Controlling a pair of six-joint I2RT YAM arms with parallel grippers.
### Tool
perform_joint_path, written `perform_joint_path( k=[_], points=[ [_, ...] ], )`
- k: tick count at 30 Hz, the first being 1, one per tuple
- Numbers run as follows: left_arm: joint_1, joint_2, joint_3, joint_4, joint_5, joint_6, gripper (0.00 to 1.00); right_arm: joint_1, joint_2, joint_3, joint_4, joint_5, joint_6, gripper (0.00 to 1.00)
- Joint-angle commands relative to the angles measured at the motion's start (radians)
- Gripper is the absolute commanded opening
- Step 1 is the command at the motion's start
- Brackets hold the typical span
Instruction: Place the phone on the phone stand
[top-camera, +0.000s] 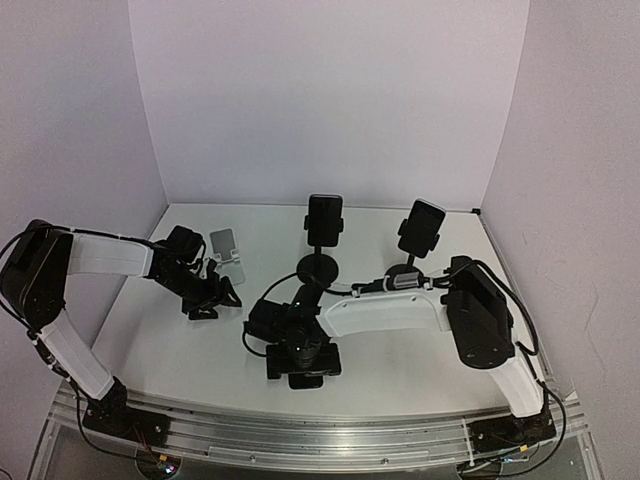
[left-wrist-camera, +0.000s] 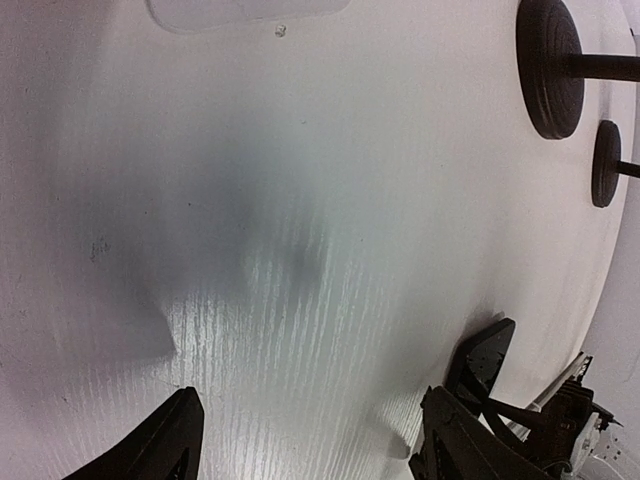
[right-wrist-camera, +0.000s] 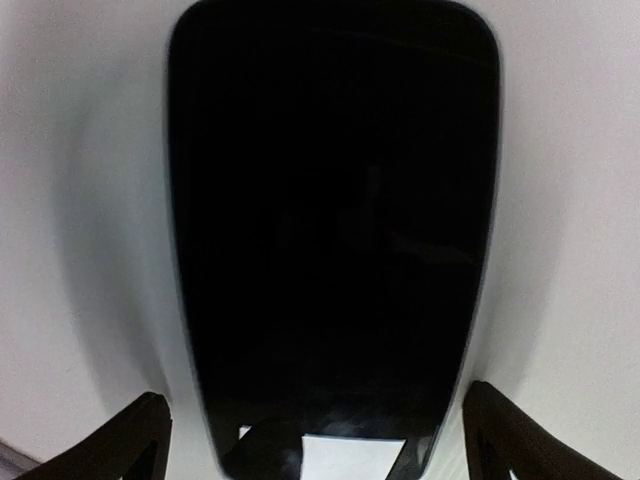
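Note:
A black phone (right-wrist-camera: 335, 220) lies flat, screen up, on the white table; in the top view it shows at the front centre (top-camera: 325, 364) under my right wrist. My right gripper (right-wrist-camera: 325, 440) is open, with one finger on each side of the phone's near end and neither touching it; in the top view the right gripper (top-camera: 298, 347) hangs right over the phone. The small white phone stand (top-camera: 225, 247) stands empty at the back left and shows at the top edge of the left wrist view (left-wrist-camera: 250, 12). My left gripper (top-camera: 207, 293) is open and empty just in front of the stand, over bare table (left-wrist-camera: 310, 450).
Two black pole stands with round bases hold a dark phone each, one at the back centre (top-camera: 324, 220) and one at the back right (top-camera: 421, 228). Their bases show in the left wrist view (left-wrist-camera: 550, 65). White walls close in the table on three sides.

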Motion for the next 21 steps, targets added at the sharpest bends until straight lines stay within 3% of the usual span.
perform_joint_path(
  k=[1, 4, 9, 11, 21],
  points=[
    [0.004, -0.031, 0.003, 0.037, 0.016, -0.011, 0.74, -0.001, 0.060, 0.007, -0.006, -0.005, 0.004, 0.98],
    [0.004, -0.032, 0.004, 0.036, 0.018, -0.011, 0.74, -0.002, 0.065, -0.010, 0.005, -0.003, 0.002, 0.91],
    [0.005, -0.033, 0.016, 0.035, 0.024, 0.003, 0.74, -0.002, 0.045, -0.037, 0.031, 0.014, -0.004, 0.57],
    [0.004, -0.033, 0.022, 0.039, 0.036, 0.020, 0.74, -0.002, 0.031, -0.031, 0.049, 0.038, -0.025, 0.48],
    [-0.018, -0.062, 0.006, 0.123, 0.203, 0.211, 0.75, 0.020, -0.168, -0.173, 0.310, 0.295, -0.137, 0.43]
  ],
)
